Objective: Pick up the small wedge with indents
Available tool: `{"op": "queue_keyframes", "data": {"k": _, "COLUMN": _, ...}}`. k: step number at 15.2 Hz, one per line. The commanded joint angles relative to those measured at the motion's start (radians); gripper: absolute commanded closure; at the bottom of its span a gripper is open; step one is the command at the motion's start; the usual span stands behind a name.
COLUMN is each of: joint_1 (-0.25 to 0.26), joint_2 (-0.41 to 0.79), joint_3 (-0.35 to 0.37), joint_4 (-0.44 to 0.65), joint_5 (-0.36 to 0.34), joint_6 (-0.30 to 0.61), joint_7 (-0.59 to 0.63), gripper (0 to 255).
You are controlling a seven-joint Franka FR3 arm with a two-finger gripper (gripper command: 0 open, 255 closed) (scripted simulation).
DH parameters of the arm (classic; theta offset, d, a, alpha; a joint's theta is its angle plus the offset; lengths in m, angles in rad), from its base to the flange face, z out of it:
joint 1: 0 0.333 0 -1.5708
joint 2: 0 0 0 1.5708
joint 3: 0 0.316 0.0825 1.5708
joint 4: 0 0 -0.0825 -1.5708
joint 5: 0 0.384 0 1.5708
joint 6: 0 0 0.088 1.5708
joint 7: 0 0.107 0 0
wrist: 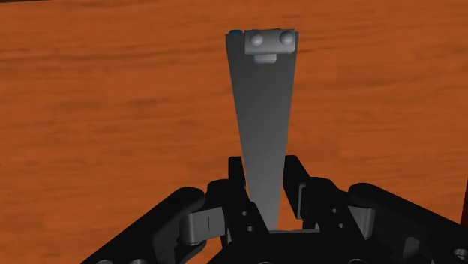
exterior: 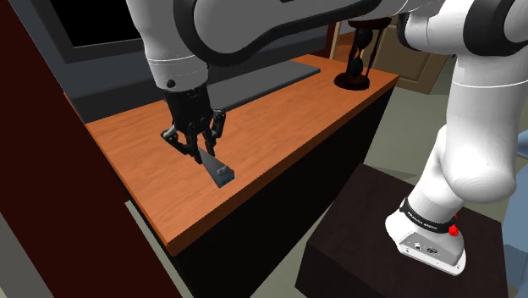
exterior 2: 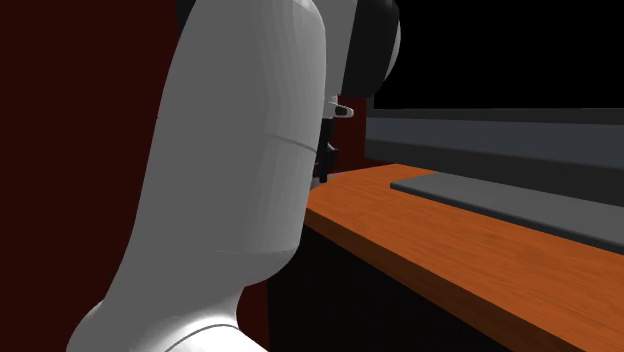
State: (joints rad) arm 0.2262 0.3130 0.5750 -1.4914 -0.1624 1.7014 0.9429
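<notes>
Grey and tapering, the small flat wedge (wrist: 261,105) with round indents at its wide end is clamped by its narrow end in the all-black two-finger gripper (wrist: 264,174), low at the orange wooden tabletop (wrist: 105,112), so the grasp seems made and a steady upward lift remains.

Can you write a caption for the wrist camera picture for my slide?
Black tool clasping the thin end of a grey wedge, against the orange tabletop.
</notes>
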Motion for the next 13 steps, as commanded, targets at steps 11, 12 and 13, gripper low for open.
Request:
{"op": "queue_keyframes", "data": {"k": 11, "joint_1": 0.029, "joint_2": 0.027, "joint_3": 0.004, "joint_4": 0.199, "joint_5": -0.013, "joint_6": -0.174, "joint_7": 0.001, "gripper": 255}}
{"op": "queue_keyframes", "data": {"k": 12, "joint_1": 0.03, "joint_2": 0.028, "joint_3": 0.004, "joint_4": 0.202, "joint_5": -0.013, "joint_6": -0.176, "joint_7": 0.001, "gripper": 255}}
{"op": "queue_keyframes", "data": {"k": 13, "joint_1": 0.03, "joint_2": 0.028, "joint_3": 0.004, "joint_4": 0.202, "joint_5": -0.013, "joint_6": -0.176, "joint_7": 0.001, "gripper": 255}}
